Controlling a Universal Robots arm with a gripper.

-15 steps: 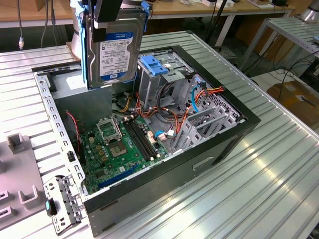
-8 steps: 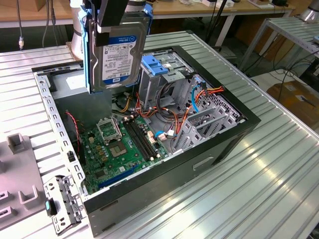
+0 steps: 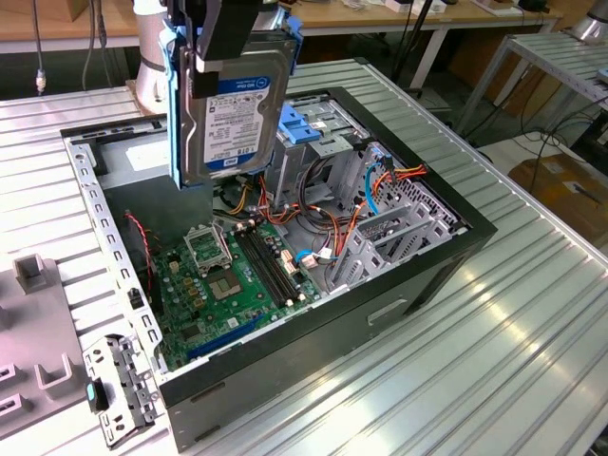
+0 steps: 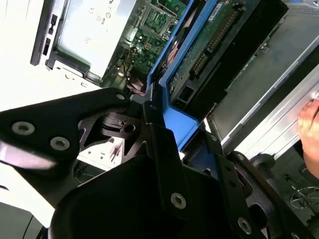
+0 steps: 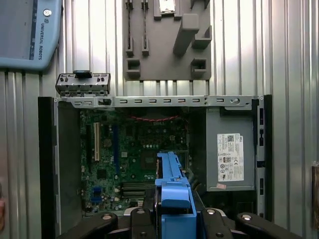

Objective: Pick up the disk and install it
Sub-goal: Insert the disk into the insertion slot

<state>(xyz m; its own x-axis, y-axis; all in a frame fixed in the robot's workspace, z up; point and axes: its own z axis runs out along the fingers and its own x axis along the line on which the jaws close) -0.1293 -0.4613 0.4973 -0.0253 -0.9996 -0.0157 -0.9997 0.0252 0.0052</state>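
Note:
My gripper (image 3: 231,57) is shut on the disk (image 3: 233,119) and holds it upright by its top edge, label facing the exterior view. The silver drive has blue rails along its sides and hangs above the open computer case (image 3: 418,275), over the back part near the grey drive cage (image 3: 328,142). In the second wrist view the disk (image 4: 209,45) shows its green circuit-board side with a blue rail between my black fingers (image 4: 154,134). In the first wrist view the disk (image 5: 172,189) appears edge-on as a blue strip above the motherboard (image 5: 134,149).
Inside the case lie the motherboard (image 3: 228,285), bundled cables (image 3: 351,223) and a grey box with a white sticker (image 5: 229,157). A grey fixture plate (image 3: 28,351) and a small metal bracket (image 3: 119,389) lie at the exterior view's left. A hand (image 4: 311,129) shows at one edge.

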